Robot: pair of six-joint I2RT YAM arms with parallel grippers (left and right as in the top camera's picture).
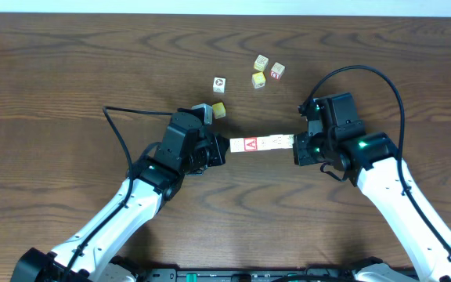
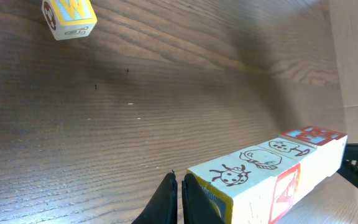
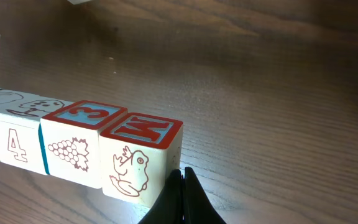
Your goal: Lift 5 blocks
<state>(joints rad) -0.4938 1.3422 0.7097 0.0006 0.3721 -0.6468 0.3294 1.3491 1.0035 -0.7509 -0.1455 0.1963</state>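
Spanning gap between grippers: row of blocks, end to end, near table centre. Frog block at right end, ladybird block at left end. Left gripper: fingers closed together, tips pressed on ladybird block. Right gripper: fingers closed together, tips against frog block. Row clear of table. Yellow cube beside left gripper; white cube and three-cube cluster further back.
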